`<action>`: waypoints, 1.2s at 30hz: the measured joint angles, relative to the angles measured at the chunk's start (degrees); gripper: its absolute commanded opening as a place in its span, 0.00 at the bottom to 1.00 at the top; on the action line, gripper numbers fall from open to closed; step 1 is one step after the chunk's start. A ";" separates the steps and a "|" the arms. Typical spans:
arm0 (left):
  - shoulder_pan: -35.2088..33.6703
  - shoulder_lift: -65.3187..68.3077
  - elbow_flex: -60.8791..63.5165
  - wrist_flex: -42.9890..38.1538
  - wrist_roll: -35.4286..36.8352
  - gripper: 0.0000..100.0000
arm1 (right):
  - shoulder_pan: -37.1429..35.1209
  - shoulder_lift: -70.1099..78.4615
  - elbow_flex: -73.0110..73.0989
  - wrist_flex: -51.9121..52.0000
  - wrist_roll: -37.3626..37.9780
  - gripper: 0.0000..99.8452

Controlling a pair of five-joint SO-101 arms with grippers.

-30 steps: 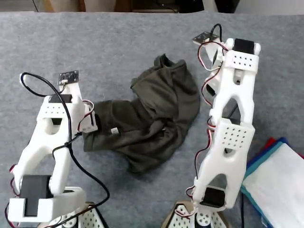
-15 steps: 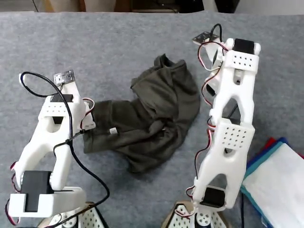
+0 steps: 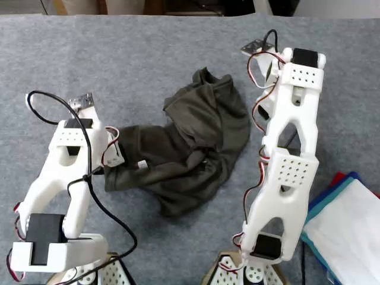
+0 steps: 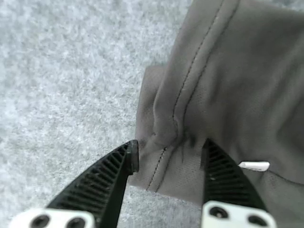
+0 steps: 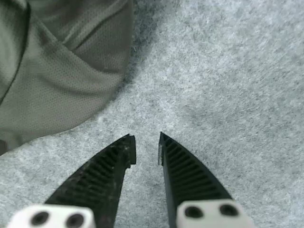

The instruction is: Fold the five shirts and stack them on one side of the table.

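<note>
A crumpled dark olive shirt [image 3: 193, 142] lies in the middle of the grey table. My left gripper [image 4: 169, 149] is at the shirt's left edge, open, with a puckered stitched hem [image 4: 166, 161] between its two black fingers. A small white tag [image 4: 254, 166] sits on the cloth beside one finger. My right gripper [image 5: 146, 142] hovers over bare grey cloth just off the shirt's right edge [image 5: 61, 95]. It is open by a narrow gap with nothing in it. In the high view the right arm [image 3: 288, 154] stretches along the shirt's right side.
A stack of folded shirts [image 3: 347, 231], white on top with teal and red edges below, rests at the table's near right corner. Grey cloth [image 3: 119, 53] covers the table. Black cable loops over the left arm [image 3: 65, 172].
The left arm has turned slightly and lowered a little, at the shirt's left hem. The right arm and the shirt have not moved.
</note>
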 measured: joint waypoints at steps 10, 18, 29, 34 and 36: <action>0.00 0.00 1.67 -3.60 0.00 0.07 | 0.00 0.00 0.00 0.00 0.00 0.10; 0.35 0.00 1.67 -3.60 0.00 0.03 | 0.00 0.00 0.00 0.00 0.00 0.10; 0.09 0.00 3.60 -4.22 -0.09 0.25 | 0.00 0.00 0.00 0.00 0.00 0.10; 0.00 0.00 4.84 -4.66 -0.09 0.23 | 0.00 0.00 0.00 0.00 0.00 0.10; 0.00 0.00 4.92 -5.27 -0.09 0.21 | 0.00 0.00 0.00 0.00 0.00 0.10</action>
